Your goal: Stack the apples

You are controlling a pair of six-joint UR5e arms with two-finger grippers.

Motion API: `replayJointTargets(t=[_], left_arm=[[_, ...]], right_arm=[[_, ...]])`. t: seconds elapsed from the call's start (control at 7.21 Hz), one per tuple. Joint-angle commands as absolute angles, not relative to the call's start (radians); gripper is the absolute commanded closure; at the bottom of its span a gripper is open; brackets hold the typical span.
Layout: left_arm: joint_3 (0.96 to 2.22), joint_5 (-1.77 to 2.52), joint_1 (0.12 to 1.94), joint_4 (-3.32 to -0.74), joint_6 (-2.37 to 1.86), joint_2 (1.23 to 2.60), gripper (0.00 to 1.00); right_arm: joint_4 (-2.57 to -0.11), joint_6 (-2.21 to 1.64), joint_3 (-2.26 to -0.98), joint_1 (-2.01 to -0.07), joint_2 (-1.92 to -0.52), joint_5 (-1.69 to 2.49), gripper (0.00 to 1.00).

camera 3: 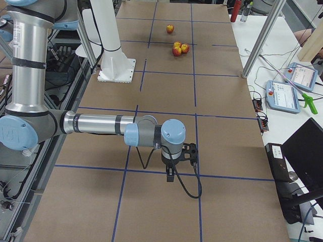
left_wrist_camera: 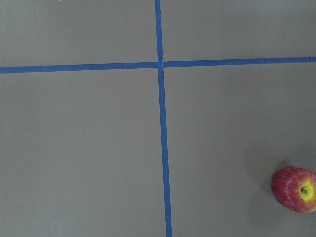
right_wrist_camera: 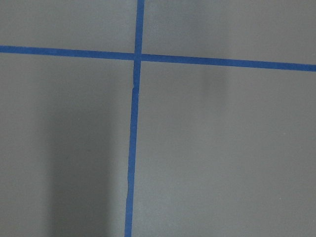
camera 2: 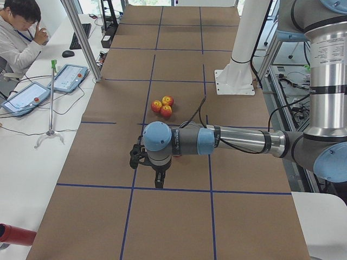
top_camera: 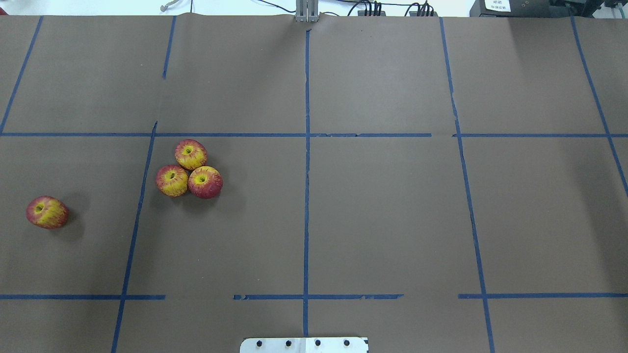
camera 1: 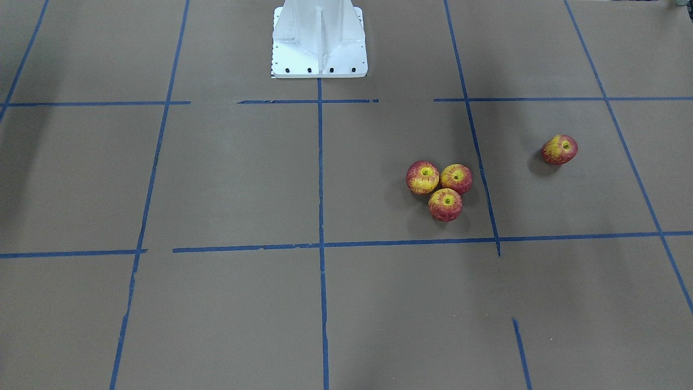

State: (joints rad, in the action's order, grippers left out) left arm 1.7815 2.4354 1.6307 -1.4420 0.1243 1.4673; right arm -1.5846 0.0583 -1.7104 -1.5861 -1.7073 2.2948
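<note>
Three red-and-yellow apples sit touching in a cluster [top_camera: 189, 172] on the brown table, left of centre; the cluster also shows in the front view [camera 1: 441, 190] and both side views [camera 2: 162, 104] [camera 3: 180, 48]. A fourth apple [top_camera: 47, 212] lies alone further left, tilted on its side; it also shows in the front view [camera 1: 560, 149] and at the left wrist view's lower right [left_wrist_camera: 294, 189]. My left gripper [camera 2: 157, 179] hangs above the table near the lone apple. My right gripper [camera 3: 171, 174] hangs far from all apples. I cannot tell whether either is open or shut.
The white robot pedestal [camera 1: 319, 38] stands at the table's robot-side edge. Blue tape lines [top_camera: 306, 196] divide the brown table into squares. Operators' tablets [camera 2: 68, 77] and a metal post [camera 2: 81, 38] stand at the far side.
</note>
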Motion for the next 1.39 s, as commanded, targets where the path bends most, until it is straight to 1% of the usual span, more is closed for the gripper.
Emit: replayJointTargets(t=[0.0, 0.42, 0.55, 0.69, 0.83, 0.97, 1.11, 1.25], left_arm=[[1.778, 2.434, 1.632, -1.451, 0.127, 1.474, 0.00], [1.798, 2.437, 1.632, -1.459, 0.121, 1.476, 0.00], [1.781, 2.447, 1.632, -1.471, 0.130, 1.464, 0.00], [1.767, 2.448, 1.625, -1.544, 0.127, 1.462, 0.00], [1.764, 2.448, 1.550, -1.657, 0.106, 1.457, 0.00], [1.776, 2.441, 1.437, -1.687, -0.086, 1.454, 0.00], [1.781, 2.430, 1.340, -1.844, -0.288, 1.436, 0.00], [1.782, 2.374, 1.262, -2.025, -0.480, 1.387, 0.00]], right_arm=[[-1.585, 0.058, -1.710, -1.586, -1.707, 2.295, 0.00], [-1.585, 0.058, -1.710, -1.586, -1.707, 2.295, 0.00], [-1.585, 0.058, -1.710, -1.586, -1.707, 2.295, 0.00], [-1.585, 0.058, -1.710, -1.586, -1.707, 2.295, 0.00], [-1.585, 0.058, -1.710, -1.586, -1.707, 2.295, 0.00], [-1.585, 0.058, -1.710, -1.586, -1.707, 2.295, 0.00], [-1.585, 0.058, -1.710, -1.586, -1.707, 2.295, 0.00], [-1.585, 0.058, -1.710, -1.586, -1.707, 2.295, 0.00]])
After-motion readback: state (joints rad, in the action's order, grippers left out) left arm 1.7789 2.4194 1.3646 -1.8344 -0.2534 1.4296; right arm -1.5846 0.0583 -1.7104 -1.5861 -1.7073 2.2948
